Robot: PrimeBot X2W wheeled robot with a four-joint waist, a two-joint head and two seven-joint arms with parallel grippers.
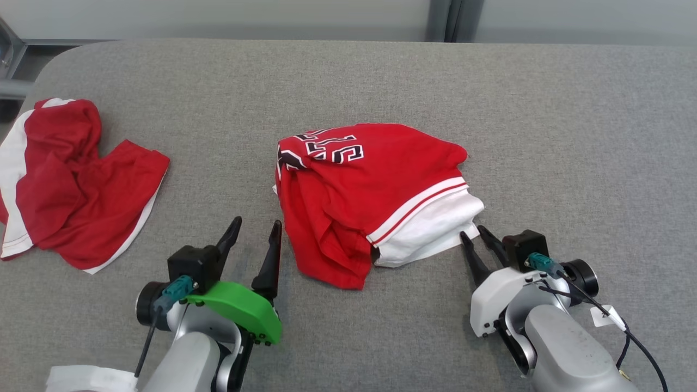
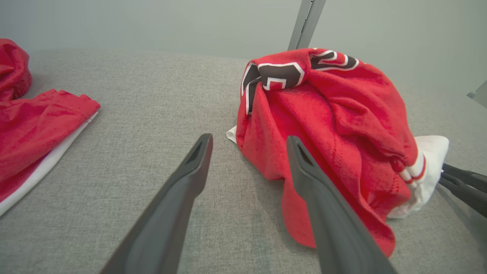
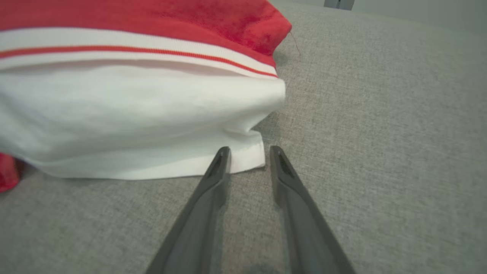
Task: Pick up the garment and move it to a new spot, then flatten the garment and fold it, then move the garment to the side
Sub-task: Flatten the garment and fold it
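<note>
One crumpled red-and-white garment (image 1: 370, 201), left tool (image 1: 256, 231) spread, right tool (image 1: 475, 233) gapped at hem

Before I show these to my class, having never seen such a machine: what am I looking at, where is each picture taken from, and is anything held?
It is a two-armed robot at a grey table. The top picture looks down from its head; the other two look along each gripper's fingers. A crumpled red jersey lies in the middle, a second red garment to the left. The left gripper stands open beside the jersey. The right gripper has its jaws partly apart at the jersey's white hem corner. Nothing is lifted yet.
</note>
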